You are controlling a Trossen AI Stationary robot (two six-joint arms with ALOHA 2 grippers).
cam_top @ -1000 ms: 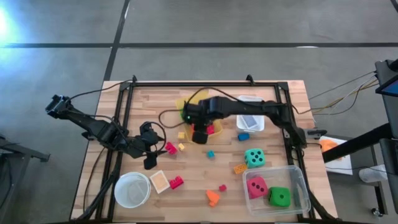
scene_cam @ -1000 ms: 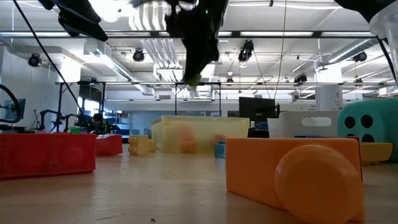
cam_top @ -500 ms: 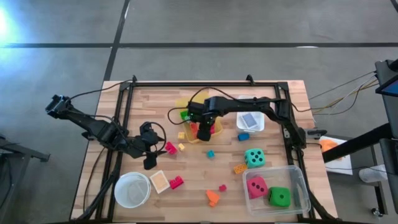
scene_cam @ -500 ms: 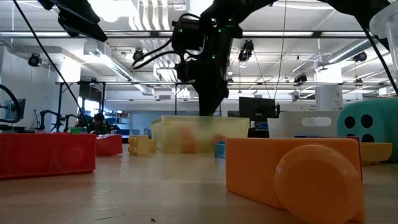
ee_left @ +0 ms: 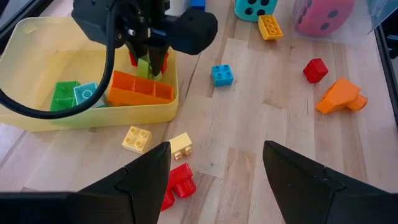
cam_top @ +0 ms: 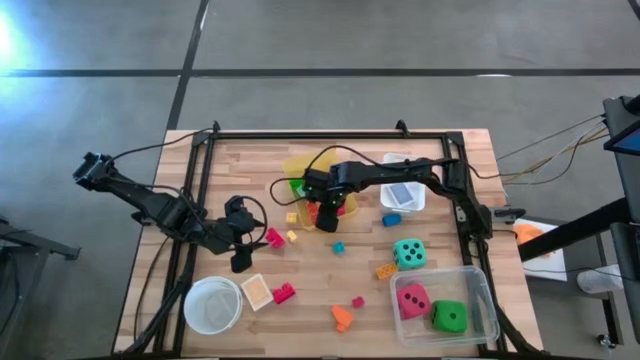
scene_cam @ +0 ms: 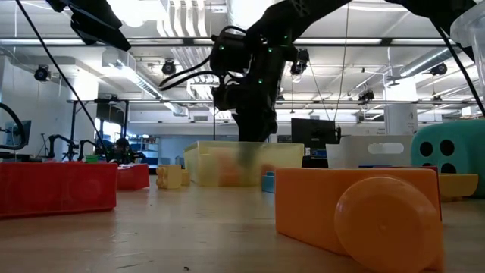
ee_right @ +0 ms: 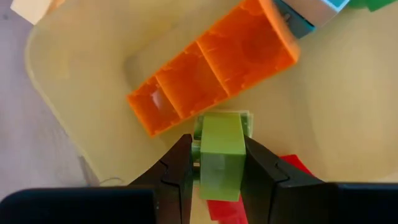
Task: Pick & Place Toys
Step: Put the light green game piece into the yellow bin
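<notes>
While over the yellow bin, right gripper pinches a green block.

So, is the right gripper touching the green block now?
Touching. In the right wrist view, the right gripper has both dark fingers pressed against the sides of the green block, no gap, above the yellow bin.

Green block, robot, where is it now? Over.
Right gripper shut on green block, low inside yellow bin. Left gripper open, waiting. Orange block close beside.
</notes>
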